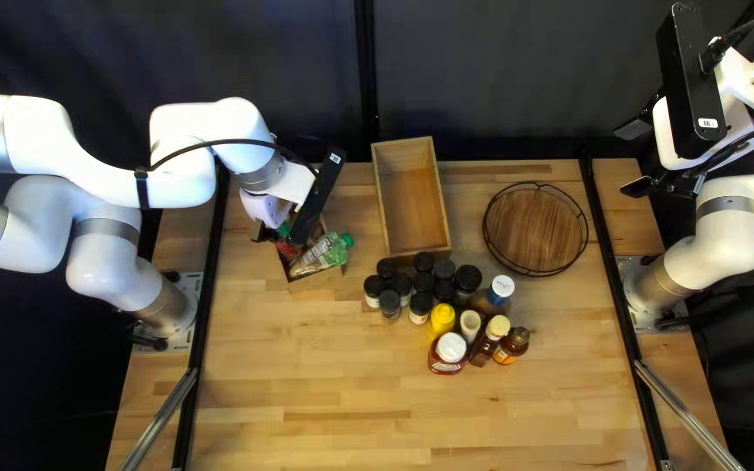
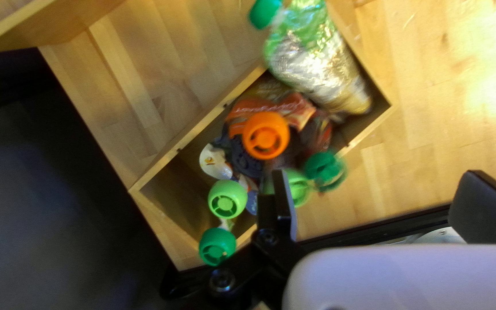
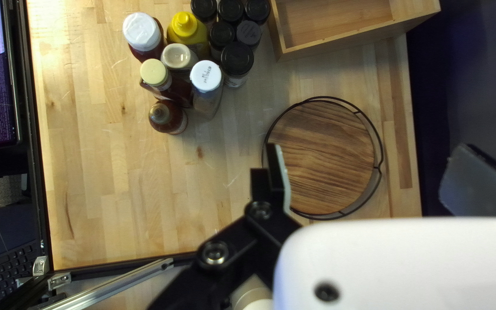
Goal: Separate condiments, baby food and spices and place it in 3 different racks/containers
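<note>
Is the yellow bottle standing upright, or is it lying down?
Upright: the yellow bottle shows its nozzle on top, pointing up.

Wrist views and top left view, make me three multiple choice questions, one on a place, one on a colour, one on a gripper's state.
1. In the top left view, the round wooden tray lies:
A) left of the black-lidded jars
B) right of them
C) under them

2. The silver-and-green pouch has a cap that is:
A) green
B) orange
C) white

3. The right gripper is:
A) shut on a jar
B) shut on nothing
C) open

1 B: the tray lies to their right.
2 A: the left wrist view shows it green.
3 C: its fingers stand wide apart.
</note>
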Available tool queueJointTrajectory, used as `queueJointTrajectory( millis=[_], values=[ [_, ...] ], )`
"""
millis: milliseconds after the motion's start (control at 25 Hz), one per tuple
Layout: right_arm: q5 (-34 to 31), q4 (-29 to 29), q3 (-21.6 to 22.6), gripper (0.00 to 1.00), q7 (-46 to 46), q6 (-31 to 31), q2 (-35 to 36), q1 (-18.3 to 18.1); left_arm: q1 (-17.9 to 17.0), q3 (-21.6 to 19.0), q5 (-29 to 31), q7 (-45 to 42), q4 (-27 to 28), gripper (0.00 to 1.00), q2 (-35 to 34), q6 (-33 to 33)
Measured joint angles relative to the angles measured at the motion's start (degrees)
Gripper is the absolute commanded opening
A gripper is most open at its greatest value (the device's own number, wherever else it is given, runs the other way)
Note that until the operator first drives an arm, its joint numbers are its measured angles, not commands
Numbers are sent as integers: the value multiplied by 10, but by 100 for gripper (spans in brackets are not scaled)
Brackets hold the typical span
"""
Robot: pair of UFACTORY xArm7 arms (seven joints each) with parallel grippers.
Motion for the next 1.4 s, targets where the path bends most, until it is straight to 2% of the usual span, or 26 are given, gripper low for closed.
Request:
queueJointTrajectory(
  millis=[240, 520, 800, 960, 1080, 1160, 1400],
  values=[
    [0, 0, 0, 100, 0, 0, 0, 0, -9, -27, -50, -90, 46, 100, 0, 7],
    [0, 0, 0, 100, 0, 0, 0, 0, -11, -82, -76, -226, 164, 100, 21, 72],
    [0, 0, 0, 100, 0, 0, 0, 0, 3, -89, -66, -263, 273, 100, -7, 172],
    [0, 0, 0, 100, 0, 0, 0, 0, 14, -86, -50, -268, 326, 100, -46, 219],
    [0, 0, 0, 100, 0, 0, 0, 0, 21, -85, -35, -266, 333, 100, -91, 231],
    [0, 0, 0, 100, 0, 0, 0, 0, 25, -84, -26, -263, 319, 100, -126, 229],
    [0, 0, 0, 100, 0, 0, 0, 0, 32, -76, -10, -257, 217, 100, -219, 176]
  ],
)
